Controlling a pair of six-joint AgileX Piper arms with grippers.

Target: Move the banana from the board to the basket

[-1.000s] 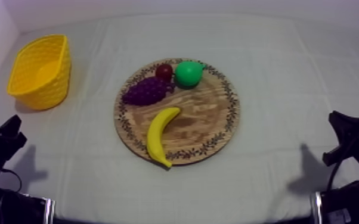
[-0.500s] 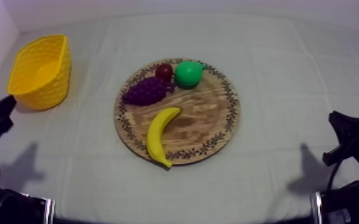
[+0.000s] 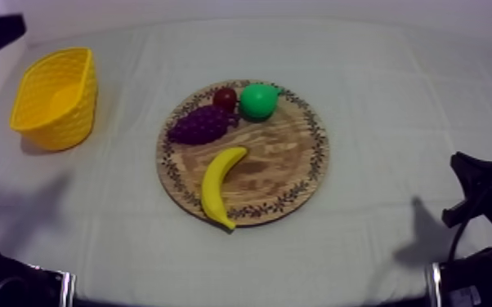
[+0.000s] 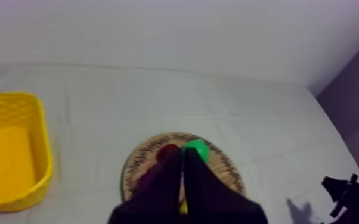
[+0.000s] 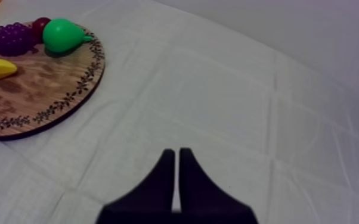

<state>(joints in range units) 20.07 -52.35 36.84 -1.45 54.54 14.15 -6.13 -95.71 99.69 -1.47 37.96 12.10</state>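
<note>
1. yellow basket (image 3: 53,98): stands at the table's left, well apart from the board, mouth up, nothing seen inside. Judged: it sits on my left arm's side, so that arm has the shorter carry.
2. left gripper (image 4: 182,154): fingers lie together in a narrow wedge, closed on nothing. It hangs high over the table with its tips aimed at the board and the basket off to one side. Judged: a survey pose ahead of the reach. The jaws must part before any grasp.
3. wooden board (image 3: 290,163): mid-table. The grapes (image 3: 202,124), small red fruit (image 3: 225,99) and pear (image 3: 259,100) crowd its far rim, and the grapes appear to touch the red fruit. Judged: this leaves the near half free for fingers to come down.
4. banana (image 3: 221,186): lies flat on the board's near half, apart from the other fruit.
   - The long axis runs slantwise. One tip is at the near patterned rim and the other points toward the board's middle and the pear.
   - The hollow of the curve faces right.
   - Judged: close the fingers across the axis at mid-length.
5. right gripper (image 5: 176,154): closed wedge, empty, low over bare cloth to the right of the board, well apart from it. Judged: parked clear of the work.
</note>
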